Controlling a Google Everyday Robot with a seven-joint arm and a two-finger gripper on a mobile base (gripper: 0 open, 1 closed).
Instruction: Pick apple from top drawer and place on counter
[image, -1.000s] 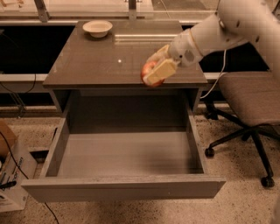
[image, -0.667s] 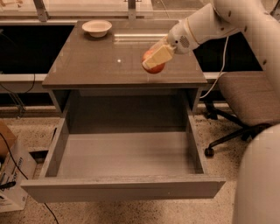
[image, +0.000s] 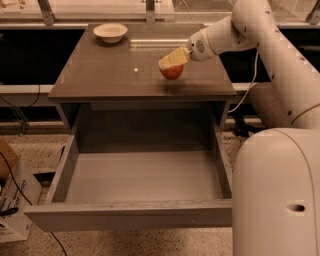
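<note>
The red apple (image: 172, 72) is held by my gripper (image: 171, 64) just above the right part of the glossy grey-brown counter (image: 110, 75). The cream fingers (image: 172, 58) close over the apple's top, and its lower half shows beneath them. The white arm reaches in from the upper right. The top drawer (image: 140, 175) stands pulled fully out below the counter, its grey floor bare.
A cream shallow bowl (image: 110, 32) sits at the counter's back left. The robot's white body (image: 277, 195) fills the lower right beside the drawer. A cardboard box (image: 12, 200) and cables lie on the floor at the left.
The gripper with the apple has moved from the counter's front right edge further back and inward over the counter top. The camera view has not shifted.
</note>
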